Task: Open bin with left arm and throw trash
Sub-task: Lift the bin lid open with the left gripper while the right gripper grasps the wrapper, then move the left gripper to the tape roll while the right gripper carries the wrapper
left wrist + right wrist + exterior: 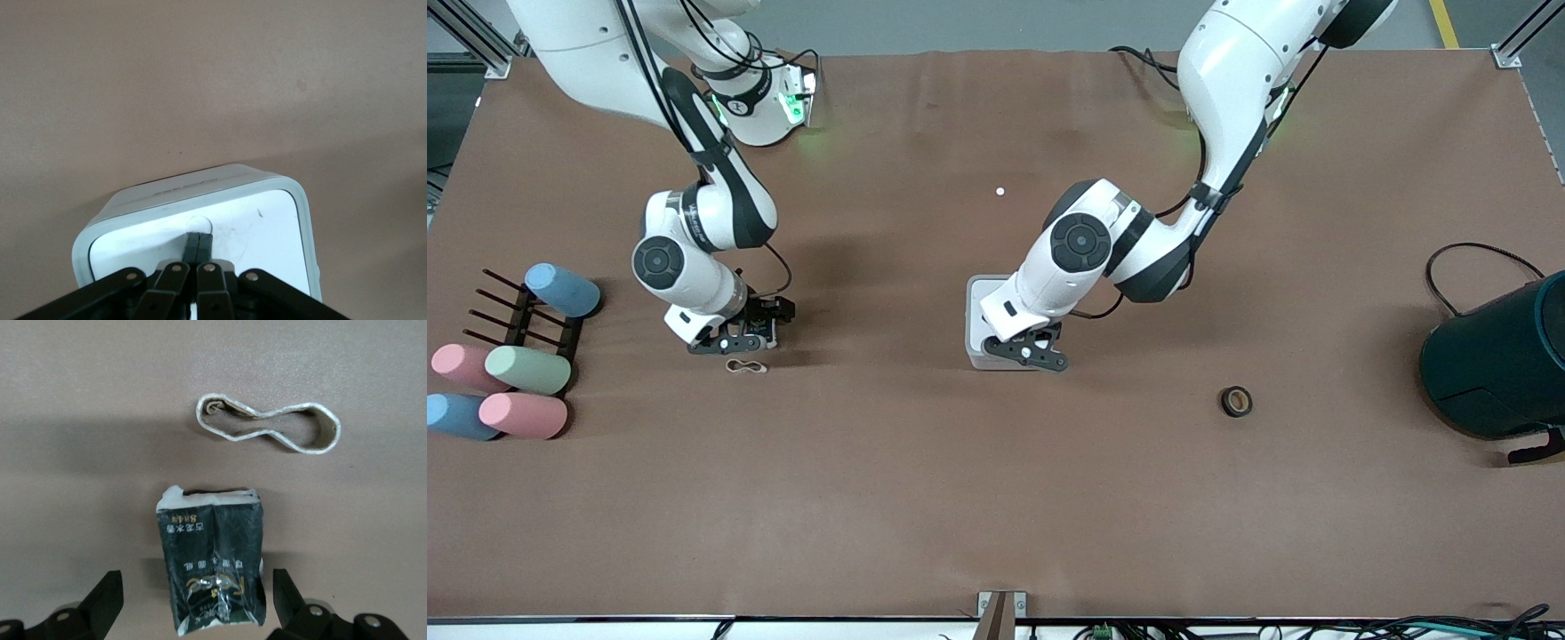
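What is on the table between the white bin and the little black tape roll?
Nothing: in the front view only bare brown table lies between the bin and the tape roll.

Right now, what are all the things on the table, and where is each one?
bin: one, white-grey, mid-table, lid down.
black packet: one, black with a pale torn end, flat on the table, toward the right arm's end.
rubber band: one, pale beige, twisted, beside the packet, nearer the front camera.
tape roll: one, black, alone, toward the left arm's end.
cylinders: five, two blue, two pink, one green, on and around a dark rack.
round container: one, dark teal, at the edge at the left arm's end.
white dot: one, near the arms' bases.
left gripper: jaws shut, tips on the bin lid.
right gripper: jaws open, either side of the packet.
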